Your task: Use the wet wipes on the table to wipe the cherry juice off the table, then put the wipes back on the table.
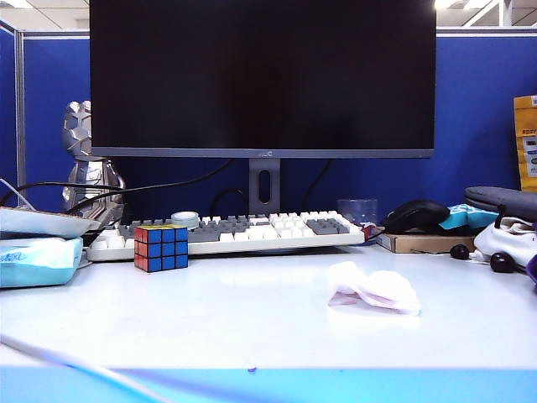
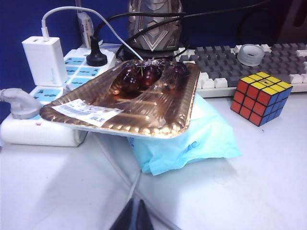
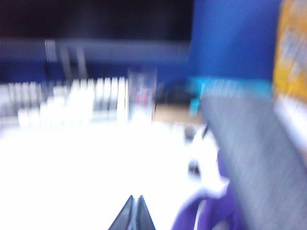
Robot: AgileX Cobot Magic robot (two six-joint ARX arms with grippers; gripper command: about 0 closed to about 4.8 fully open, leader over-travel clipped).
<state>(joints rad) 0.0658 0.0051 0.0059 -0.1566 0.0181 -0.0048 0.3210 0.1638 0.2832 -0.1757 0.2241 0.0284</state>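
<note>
The wet wipes (image 1: 373, 290) lie as a crumpled white wad with pink tinges on the white table (image 1: 252, 311), right of centre, and nothing touches them. One tiny purple speck of cherry juice (image 1: 251, 368) shows at the table's light blue front edge. Neither arm appears in the exterior view. In the left wrist view my left gripper (image 2: 135, 213) hovers shut and empty over the tabletop near a white cable. My right gripper (image 3: 135, 206) is shut and empty too, over bare table in a heavily blurred right wrist view. Neither wrist view shows the wipes.
A gold tray (image 2: 158, 122) of dark cherries (image 2: 148, 76) rests on a pale blue packet (image 2: 201, 139) beside a power strip (image 2: 43, 96). A Rubik's cube (image 1: 160, 247), keyboard (image 1: 252, 231) and monitor (image 1: 262, 80) stand behind. Mouse (image 1: 415, 215), grey pouch (image 3: 249, 143) and glass (image 3: 141, 93) crowd the right.
</note>
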